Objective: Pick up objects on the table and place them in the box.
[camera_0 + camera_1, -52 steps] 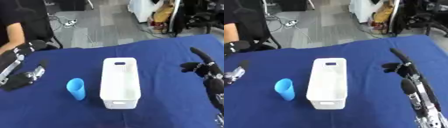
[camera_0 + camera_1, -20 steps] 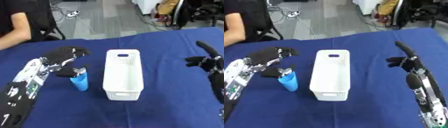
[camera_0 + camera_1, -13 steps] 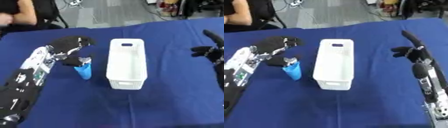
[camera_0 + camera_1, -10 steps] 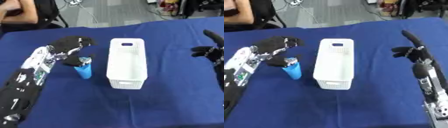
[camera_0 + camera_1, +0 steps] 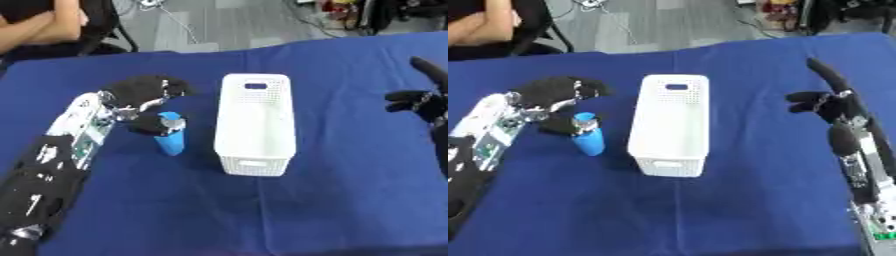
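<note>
We're hovering our left hand [image 5: 140,92], fingers spread and holding nothing, around the upper part of the blue cup [image 5: 171,133] standing between our open fingers beside the white box [image 5: 254,125] (probably light, stiff, slick plastic, so we're wrapping mid-body).

The bench [image 5: 332,200] wears a matt blue cloth, faintly creased. The box [image 5: 255,125] looks like white plastic, perforated all over its walls. The blue cup [image 5: 171,135] seems smooth plastic. The left hand [image 5: 140,92] is matt black; the forearm shows silver metal.

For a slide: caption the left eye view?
Left hand reaches around blue cup beside empty white box.
</note>
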### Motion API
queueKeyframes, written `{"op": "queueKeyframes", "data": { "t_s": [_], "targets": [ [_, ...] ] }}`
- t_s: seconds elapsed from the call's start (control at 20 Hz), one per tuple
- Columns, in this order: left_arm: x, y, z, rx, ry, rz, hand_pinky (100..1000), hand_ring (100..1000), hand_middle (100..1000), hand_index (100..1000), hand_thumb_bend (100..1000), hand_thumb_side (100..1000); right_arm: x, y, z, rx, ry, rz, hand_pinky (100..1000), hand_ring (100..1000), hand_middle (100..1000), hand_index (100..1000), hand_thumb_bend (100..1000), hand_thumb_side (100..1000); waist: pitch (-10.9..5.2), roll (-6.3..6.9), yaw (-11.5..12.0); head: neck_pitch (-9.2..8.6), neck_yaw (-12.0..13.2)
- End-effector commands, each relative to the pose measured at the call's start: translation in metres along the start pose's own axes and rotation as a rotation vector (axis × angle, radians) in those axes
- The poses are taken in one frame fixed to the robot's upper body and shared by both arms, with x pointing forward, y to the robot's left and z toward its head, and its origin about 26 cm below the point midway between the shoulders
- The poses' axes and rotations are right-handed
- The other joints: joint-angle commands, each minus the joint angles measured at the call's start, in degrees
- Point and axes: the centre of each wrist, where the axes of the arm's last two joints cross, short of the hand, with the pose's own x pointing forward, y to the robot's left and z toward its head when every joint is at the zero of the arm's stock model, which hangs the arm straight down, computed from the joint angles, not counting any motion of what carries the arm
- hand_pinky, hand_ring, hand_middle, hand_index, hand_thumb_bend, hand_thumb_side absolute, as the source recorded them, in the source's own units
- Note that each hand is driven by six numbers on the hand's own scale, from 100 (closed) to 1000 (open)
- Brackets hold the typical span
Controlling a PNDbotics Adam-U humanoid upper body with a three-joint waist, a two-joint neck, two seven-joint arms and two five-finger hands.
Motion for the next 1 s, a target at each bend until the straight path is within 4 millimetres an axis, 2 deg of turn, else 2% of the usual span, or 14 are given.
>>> {"op": "queueKeyframes", "data": {
  "t_s": [0.05, 1.0],
  "targets": [
    [-0.006, 0.004, 0.004, -0.025, 0.013, -0.026, 839, 876, 879, 961, 1000, 1000, 0.004, -0.004, -0.003, 0.003, -0.023, 0.012, 671, 735, 983, 1000, 516, 1000, -0.57, -0.17, -0.05, -0.24, 0.44],
    [-0.015, -0.021, 0.003, -0.118, 0.060, -0.030, 829, 869, 875, 954, 1000, 1000, 0.004, -0.003, -0.003, 0.003, -0.023, 0.013, 671, 735, 984, 1000, 519, 1000, -0.46, -0.25, -0.07, -0.47, 0.32]
  ]
}}
